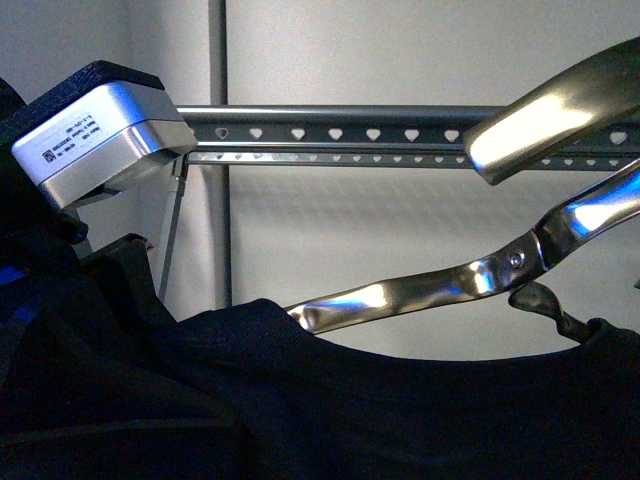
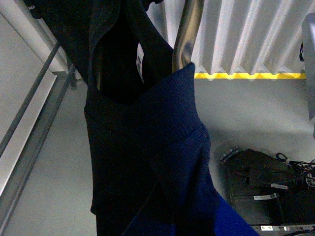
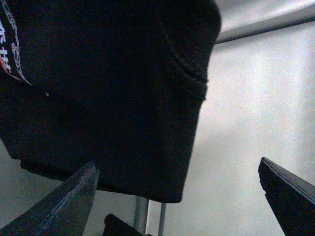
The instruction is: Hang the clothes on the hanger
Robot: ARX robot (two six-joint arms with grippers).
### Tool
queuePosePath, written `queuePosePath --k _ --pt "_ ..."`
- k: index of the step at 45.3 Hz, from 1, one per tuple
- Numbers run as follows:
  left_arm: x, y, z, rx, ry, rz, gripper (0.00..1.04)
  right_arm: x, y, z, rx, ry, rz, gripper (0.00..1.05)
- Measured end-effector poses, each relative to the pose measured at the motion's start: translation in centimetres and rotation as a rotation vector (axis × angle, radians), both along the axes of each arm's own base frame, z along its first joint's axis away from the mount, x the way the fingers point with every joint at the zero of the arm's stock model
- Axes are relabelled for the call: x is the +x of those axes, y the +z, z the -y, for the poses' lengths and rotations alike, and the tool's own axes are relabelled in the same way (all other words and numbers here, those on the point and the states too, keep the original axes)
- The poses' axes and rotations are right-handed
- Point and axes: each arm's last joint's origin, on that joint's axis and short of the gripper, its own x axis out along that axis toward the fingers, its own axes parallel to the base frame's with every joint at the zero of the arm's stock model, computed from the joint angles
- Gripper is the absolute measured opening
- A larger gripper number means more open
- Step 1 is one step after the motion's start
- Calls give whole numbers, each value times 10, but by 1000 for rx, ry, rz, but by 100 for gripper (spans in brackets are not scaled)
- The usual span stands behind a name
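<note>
The black T-shirt (image 1: 300,400) fills the bottom of the front view, draped over a shiny brass coat hanger (image 1: 430,285). The grey rack rail (image 1: 350,133) with heart-shaped holes runs behind and above it. My left gripper (image 2: 179,201) is shut on the T-shirt (image 2: 133,147), its jaws buried in the cloth below the collar label (image 2: 140,61). My right gripper (image 3: 177,196) is open. Its fingers (image 3: 59,206) stand just under a hanging edge of the shirt (image 3: 113,98), whose printed graphic (image 3: 10,49) shows at the edge of the picture.
My left wrist's silver camera housing (image 1: 100,140) sits in front of the rail's left end. A vertical grey post (image 1: 218,150) stands behind. Rack legs (image 2: 34,98) slant over the grey floor. A yellow floor line (image 2: 246,75) and a black box with cables (image 2: 266,191) lie beyond.
</note>
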Motion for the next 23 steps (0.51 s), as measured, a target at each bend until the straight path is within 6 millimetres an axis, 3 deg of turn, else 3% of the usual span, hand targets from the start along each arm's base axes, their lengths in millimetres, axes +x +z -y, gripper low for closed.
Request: queuePosePath --k 9,23 --pt "0 0 0 0 0 0 4 1 -1 -4 32 -5 -23 97" --pt "0 0 0 0 0 0 4 20 -6 -26 152 -21 -71 95"
